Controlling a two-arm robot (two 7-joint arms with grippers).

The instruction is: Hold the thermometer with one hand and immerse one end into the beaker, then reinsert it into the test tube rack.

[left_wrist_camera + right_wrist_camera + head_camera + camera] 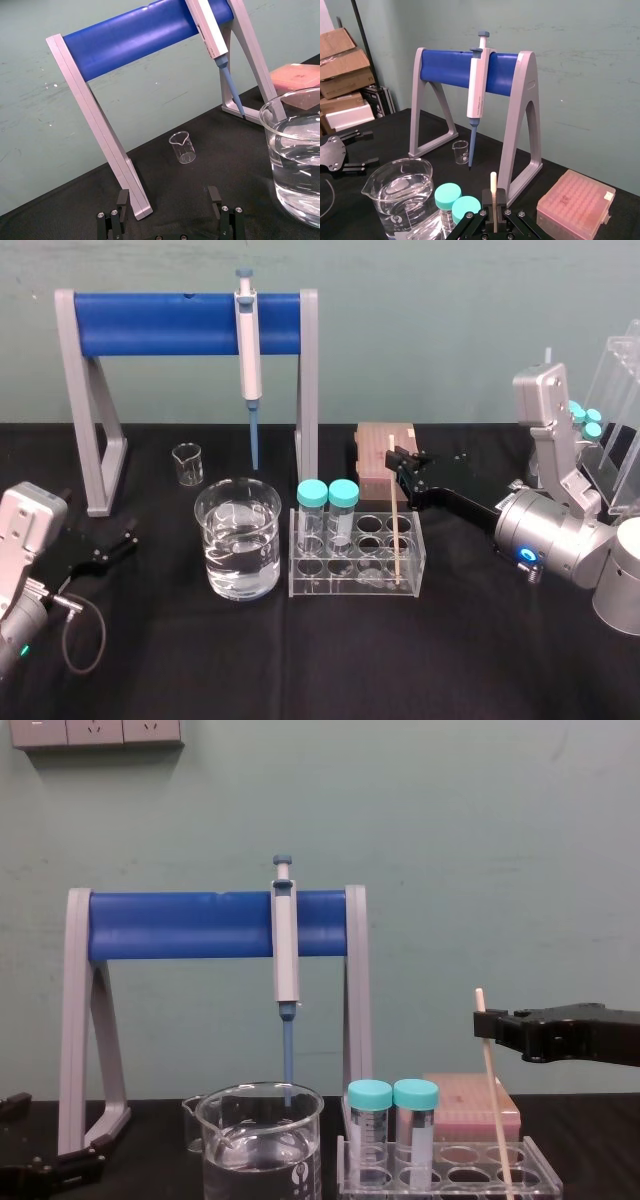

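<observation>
The thermometer (396,520) is a thin cream rod standing nearly upright, its lower end inside the right end of the clear test tube rack (310,585). My right gripper (402,462) reaches in from the right and is shut on the rod near its top. In the right wrist view the thermometer (493,187) rises between the fingers, and in the chest view the right gripper (492,1025) pinches the thermometer (497,1110) above the rack (545,1182). The water-filled beaker (238,538) stands just left of the rack. My left gripper (169,200) rests open at the table's left.
A grey-and-blue stand (85,410) at the back carries a hanging pipette (247,350). A small beaker (187,463) sits under it. Two teal-capped tubes (327,515) fill the rack's left holes. A pink box (378,445) lies behind the rack. A clear holder (615,410) stands far right.
</observation>
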